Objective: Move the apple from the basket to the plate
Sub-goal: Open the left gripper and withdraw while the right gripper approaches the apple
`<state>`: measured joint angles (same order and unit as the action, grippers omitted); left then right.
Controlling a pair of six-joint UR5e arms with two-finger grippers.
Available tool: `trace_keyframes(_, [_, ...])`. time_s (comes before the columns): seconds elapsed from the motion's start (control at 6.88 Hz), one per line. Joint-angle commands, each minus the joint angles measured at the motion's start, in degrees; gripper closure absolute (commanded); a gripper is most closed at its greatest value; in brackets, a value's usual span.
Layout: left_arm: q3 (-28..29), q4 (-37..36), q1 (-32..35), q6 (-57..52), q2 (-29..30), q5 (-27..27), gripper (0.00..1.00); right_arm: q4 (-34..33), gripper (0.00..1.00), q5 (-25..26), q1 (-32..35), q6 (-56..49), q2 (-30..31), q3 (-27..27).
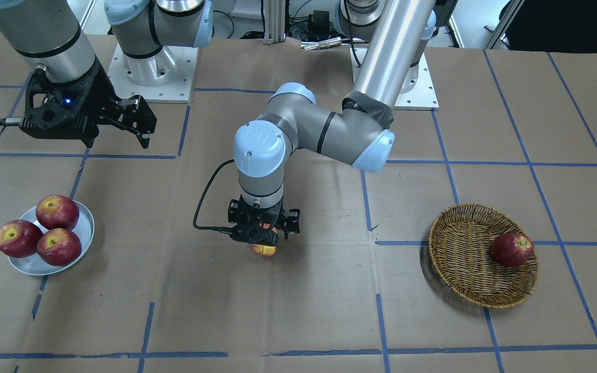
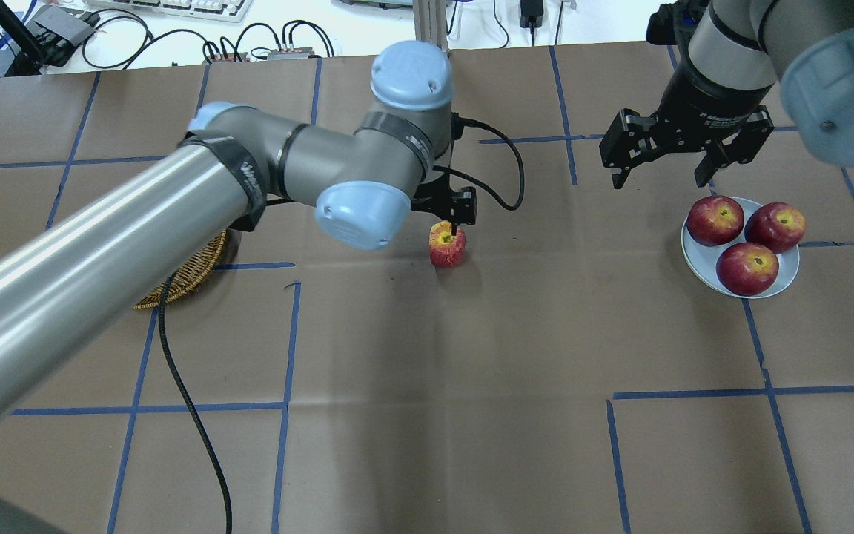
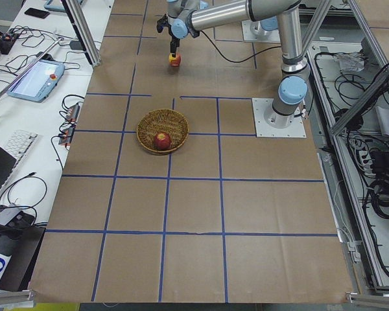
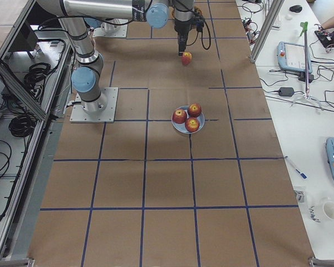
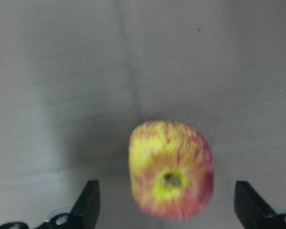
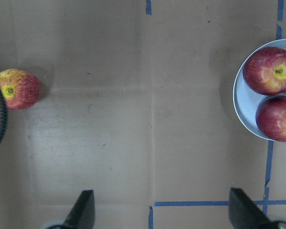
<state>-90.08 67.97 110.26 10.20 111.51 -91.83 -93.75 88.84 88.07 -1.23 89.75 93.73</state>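
The left gripper (image 1: pixel 263 235) hangs released, fingers spread wide and touching nothing. The apple (image 5: pixel 170 169) lies on the desk (image 2: pixel 471 386) directly beneath it, in line with the gap between the fingers, stem hollow up. The right gripper (image 2: pixel 662 180) is likewise released. Near it sits the plate (image 2: pixel 696 259) with three dark red apples (image 2: pixel 747 268). The basket (image 1: pixel 464 259) lies well apart from the left gripper and holds one dark apple (image 1: pixel 511 249).

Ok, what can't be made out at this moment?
Front-facing view: the apple is mostly hidden under the left pincer; only its lower edge shows.
Overhead view: the basket is largely covered by the left arm; its contents are hidden.
Left wrist view: blurred, so whether the apple touches the table is unclear.
Right wrist view: the plate is cut off by the right edge.
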Motion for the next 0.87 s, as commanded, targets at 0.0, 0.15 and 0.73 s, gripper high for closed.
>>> trace_keyframes(0.0, [-0.1,16.5,-6.87,-7.53,-14.23,0.16,0.01,-0.46,0.0,0.01,0.25,0.08,-0.19,-0.83])
trace_keyframes(0.15, [-0.1,24.23,-10.29,-8.7,-20.74,-0.02,0.01,-2.73,0.0,-0.25,0.95,0.61,-1.14,-1.53])
trace_keyframes(0.73, [-1.16,34.93,-13.84,-8.71,-33.0,-1.69,0.01,-7.98,0.0,0.19,14.8,16.13,-14.91,-10.22])
